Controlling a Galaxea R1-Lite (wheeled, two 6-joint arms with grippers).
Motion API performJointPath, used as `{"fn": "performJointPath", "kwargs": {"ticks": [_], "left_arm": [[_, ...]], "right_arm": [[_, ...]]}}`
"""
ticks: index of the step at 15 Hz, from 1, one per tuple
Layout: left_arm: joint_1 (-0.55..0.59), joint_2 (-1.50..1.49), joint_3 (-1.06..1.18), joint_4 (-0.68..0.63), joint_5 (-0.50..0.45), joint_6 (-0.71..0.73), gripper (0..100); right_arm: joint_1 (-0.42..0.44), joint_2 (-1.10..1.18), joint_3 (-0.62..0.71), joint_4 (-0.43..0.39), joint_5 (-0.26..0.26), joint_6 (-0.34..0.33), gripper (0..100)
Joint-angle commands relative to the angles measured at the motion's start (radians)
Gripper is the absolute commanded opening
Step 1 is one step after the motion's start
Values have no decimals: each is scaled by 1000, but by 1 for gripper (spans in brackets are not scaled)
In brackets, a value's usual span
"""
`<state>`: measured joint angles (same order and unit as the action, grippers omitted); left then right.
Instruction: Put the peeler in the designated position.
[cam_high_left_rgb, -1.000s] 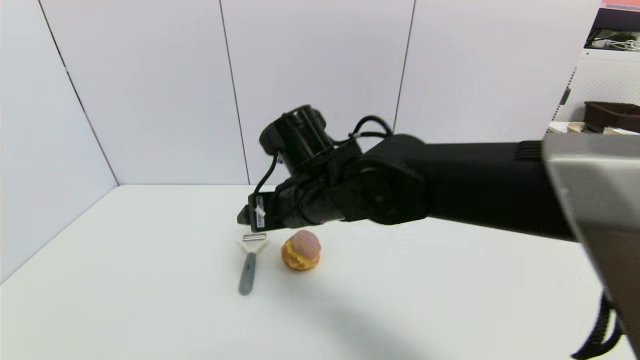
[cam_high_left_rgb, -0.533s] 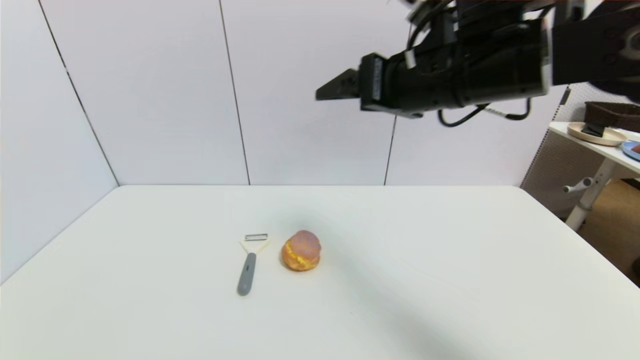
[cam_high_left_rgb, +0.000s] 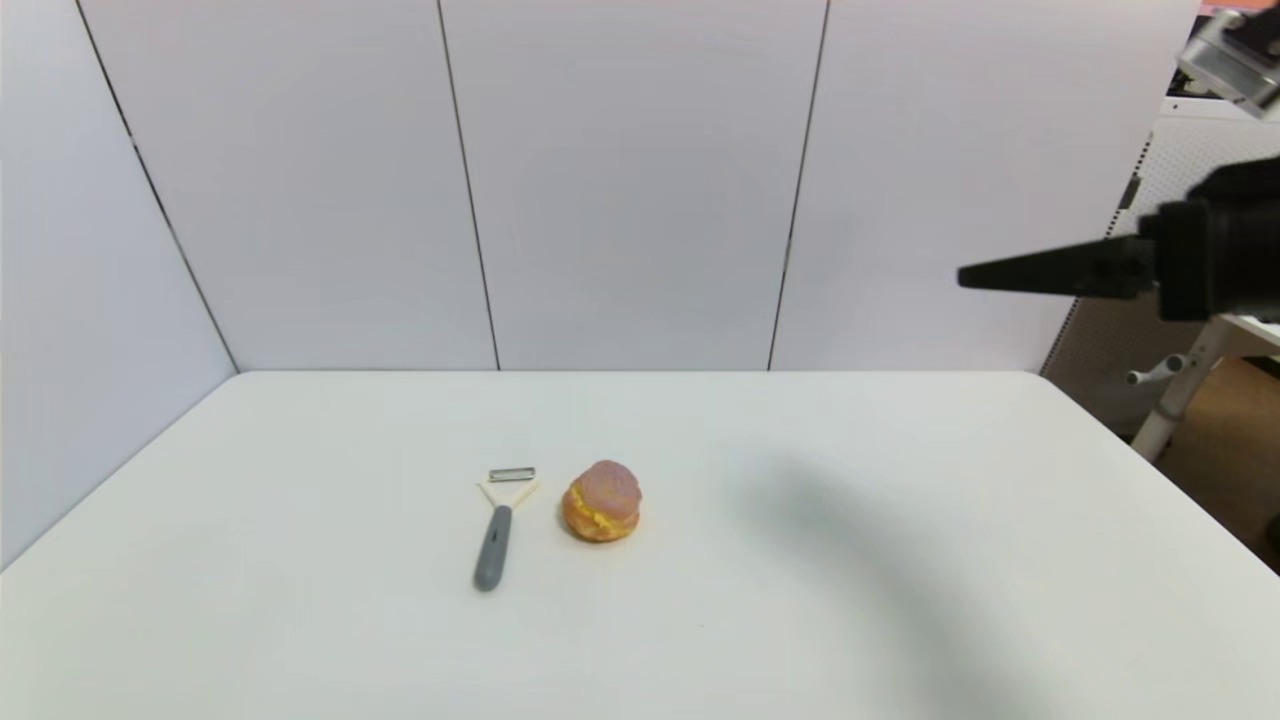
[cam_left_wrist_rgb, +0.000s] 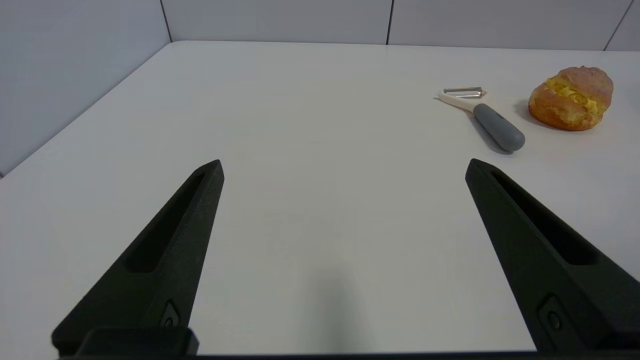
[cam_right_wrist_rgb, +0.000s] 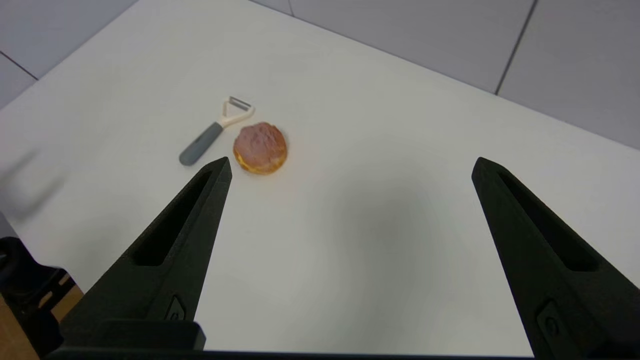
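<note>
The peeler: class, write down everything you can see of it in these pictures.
The peeler is Y-shaped, with a dark grey handle, a cream-white forked head and a short metal blade. It lies flat on the white table, blade end toward the back wall, just left of the pastry without touching it. No gripper holds it.

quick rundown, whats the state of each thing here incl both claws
peeler: lying flat on the table, blade end away from the robot, ungripped
pastry: sitting beside the peeler, apart from it
right claw: open, empty, raised off to the right
left claw: open, empty, low over bare table
</note>
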<state>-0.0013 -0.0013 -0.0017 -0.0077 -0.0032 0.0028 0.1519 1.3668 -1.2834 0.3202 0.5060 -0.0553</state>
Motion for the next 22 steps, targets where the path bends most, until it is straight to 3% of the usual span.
{"fn": "performJointPath", "kwargs": {"ticks": [1, 4, 9, 12, 16, 17, 18, 22], "left_arm": [[0, 1, 0, -2, 0, 0, 100], [0, 1, 0, 2, 0, 0, 100], [0, 1, 0, -2, 0, 0, 100], [0, 1, 0, 2, 0, 0, 100], [0, 1, 0, -2, 0, 0, 100], [0, 1, 0, -2, 0, 0, 100], [0, 1, 0, -2, 0, 0, 100], [0, 1, 0, -2, 0, 0, 100]], "right_arm": [[-69, -459, 437, -72, -129, -61, 100], [-75, -704, 671, -33, -257, -81, 100], [-89, -997, 937, -30, -363, -92, 100], [-114, -1143, 1063, -44, -380, -92, 100], [-141, -1269, 1171, -135, -382, -93, 100], [-143, -1296, 1191, -138, -405, -97, 100], [-143, -1327, 1214, -136, -469, -98, 100], [-143, -1368, 1233, -193, -488, -49, 100]]}}
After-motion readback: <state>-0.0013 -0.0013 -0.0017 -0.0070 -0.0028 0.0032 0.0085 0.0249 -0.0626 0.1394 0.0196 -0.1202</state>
